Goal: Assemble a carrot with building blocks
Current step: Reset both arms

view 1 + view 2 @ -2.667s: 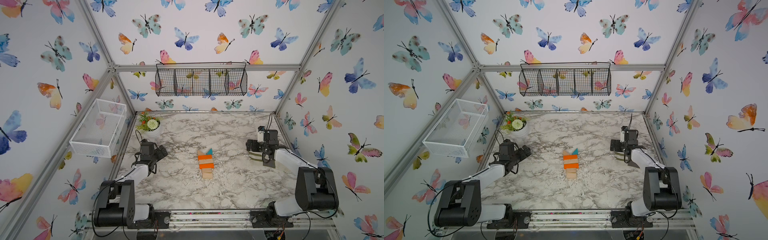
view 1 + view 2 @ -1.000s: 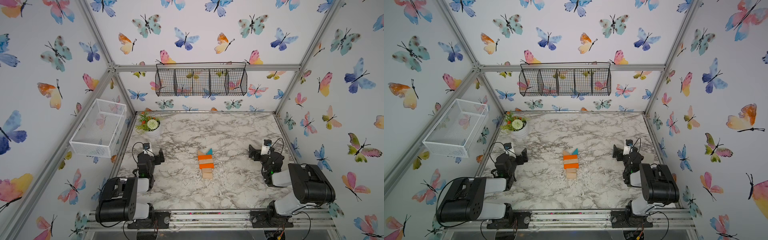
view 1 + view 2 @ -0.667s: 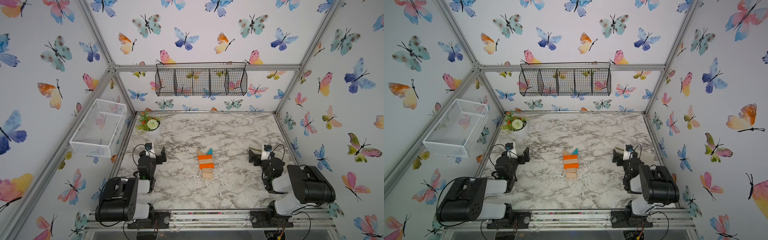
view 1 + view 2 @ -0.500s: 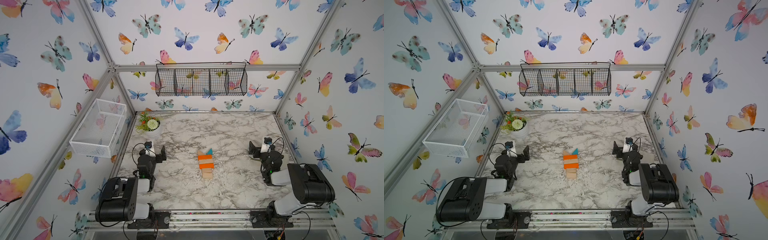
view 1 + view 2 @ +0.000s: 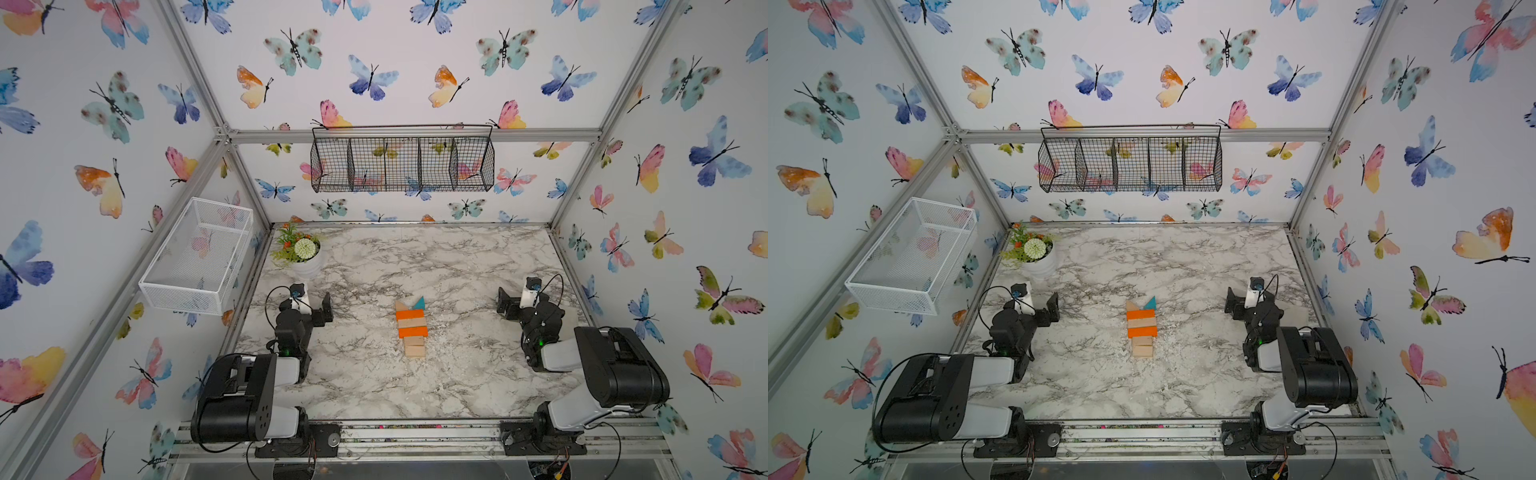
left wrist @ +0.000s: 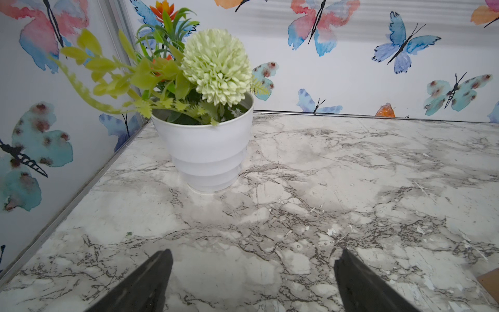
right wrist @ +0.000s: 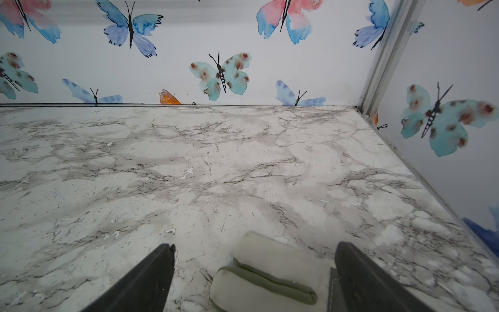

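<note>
Carrot [image 5: 411, 328] unchanged; left arm [image 5: 291, 332], right arm [image 5: 540, 328] back

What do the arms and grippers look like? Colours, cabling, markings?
Both alike: left arm and right arm have bulky black joint housings, white links, looped black cables and a small green light. The left gripper and right gripper have black tapered fingers. No markings legible.

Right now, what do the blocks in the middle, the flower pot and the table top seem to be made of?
Blocks: probably wood; pale ones bare and matte, orange bars and teal triangle look painted.
Flower pot: likely white plastic, smooth, soft sheen, stepped sides.
Table top: marble pattern, perhaps printed laminate; scratches and white flecks show.
</note>
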